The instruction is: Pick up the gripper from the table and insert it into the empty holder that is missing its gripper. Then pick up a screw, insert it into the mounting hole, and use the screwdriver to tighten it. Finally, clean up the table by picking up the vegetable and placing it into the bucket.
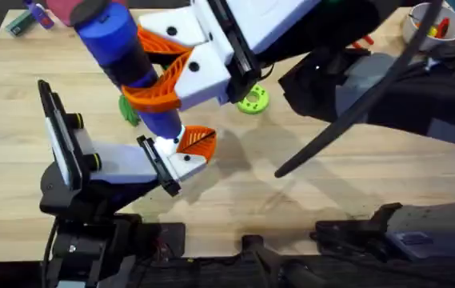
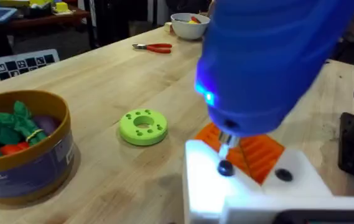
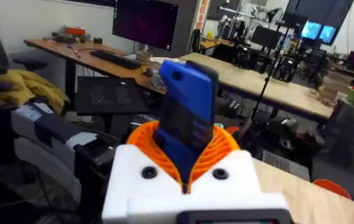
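My right gripper (image 1: 157,78) reaches across from the upper right, shut on the blue screwdriver (image 1: 123,48), whose body stands between the orange pads (image 3: 226,146). The screwdriver (image 2: 270,56) has a lit spot, and its metal tip (image 2: 226,142) rests on a black screw (image 2: 224,167) in the white holder (image 2: 251,186) at my left gripper (image 1: 185,156). The orange wedge gripper (image 2: 260,152) sits in that holder. The bucket (image 2: 24,165) holds green, purple and red toy pieces; which one is the vegetable I cannot tell.
A bright green disc with holes (image 2: 144,126) lies beside the bucket and shows again as the disc (image 1: 253,100). Red pliers (image 2: 155,47) and a white bowl (image 2: 189,25) sit farther back. A black cable (image 1: 355,112) slants over the right half.
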{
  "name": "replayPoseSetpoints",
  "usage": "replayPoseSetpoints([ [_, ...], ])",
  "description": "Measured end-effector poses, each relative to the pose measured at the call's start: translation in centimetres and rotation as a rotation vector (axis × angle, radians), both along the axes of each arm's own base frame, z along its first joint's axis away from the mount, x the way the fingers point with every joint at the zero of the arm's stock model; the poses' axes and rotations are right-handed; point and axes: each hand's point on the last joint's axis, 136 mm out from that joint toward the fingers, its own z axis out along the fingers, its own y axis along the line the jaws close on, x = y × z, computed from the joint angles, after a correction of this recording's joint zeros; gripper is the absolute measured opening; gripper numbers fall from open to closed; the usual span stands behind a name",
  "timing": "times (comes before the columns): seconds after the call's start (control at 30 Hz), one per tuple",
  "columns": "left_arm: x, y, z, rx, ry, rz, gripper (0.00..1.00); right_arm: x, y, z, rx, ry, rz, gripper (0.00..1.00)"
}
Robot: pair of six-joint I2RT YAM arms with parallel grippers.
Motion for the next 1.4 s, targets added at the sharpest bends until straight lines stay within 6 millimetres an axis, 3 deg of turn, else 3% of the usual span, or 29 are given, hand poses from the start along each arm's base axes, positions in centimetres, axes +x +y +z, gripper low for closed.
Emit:
replayPoseSetpoints([
  [0.43, 0.0, 0.0, 0.0, 0.0, 0.0, 0.0, 0.008, 0.2, -0.1, 0.2, -0.003, 0.026, -0.004, 0.024],
  [0.67, 0.0, 0.0, 0.0, 0.0, 0.0, 0.0, 0.008, 1.0, -0.7, 1.3, 0.065, 0.04, -0.063, 0.024],
  [1.4, 0.0, 0.0, 0.0, 0.0, 0.0, 0.0, 0.008, 1.7, -0.2, -0.2, -0.007, 0.128, -0.073, 0.024],
])
